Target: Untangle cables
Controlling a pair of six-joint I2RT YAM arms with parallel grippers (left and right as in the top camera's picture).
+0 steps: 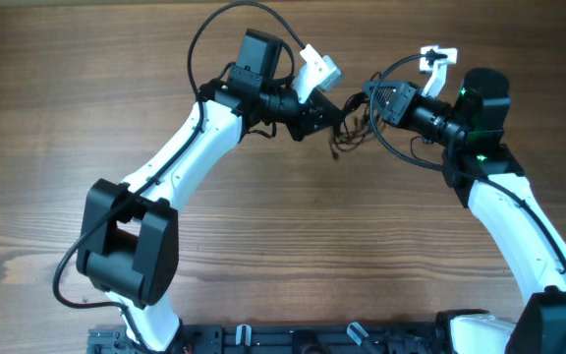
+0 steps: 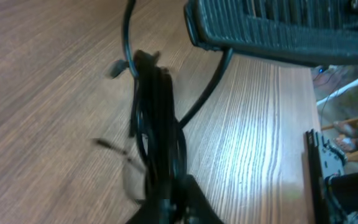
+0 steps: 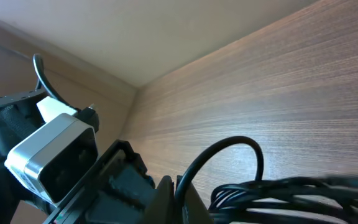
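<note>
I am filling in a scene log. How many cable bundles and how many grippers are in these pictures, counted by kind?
cable bundle: 1
grippers: 2 (left gripper, right gripper)
Total: 3

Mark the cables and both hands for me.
cables [image 2: 157, 124], left wrist view, middle of the dark bundle.
left hand [image 1: 328, 114], overhead view, between its fingertips.
right hand [image 1: 369, 98], overhead view, between its fingertips.

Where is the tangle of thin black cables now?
Overhead, the cables are at the far centre of the table, gripped between the left gripper and right gripper.
</note>
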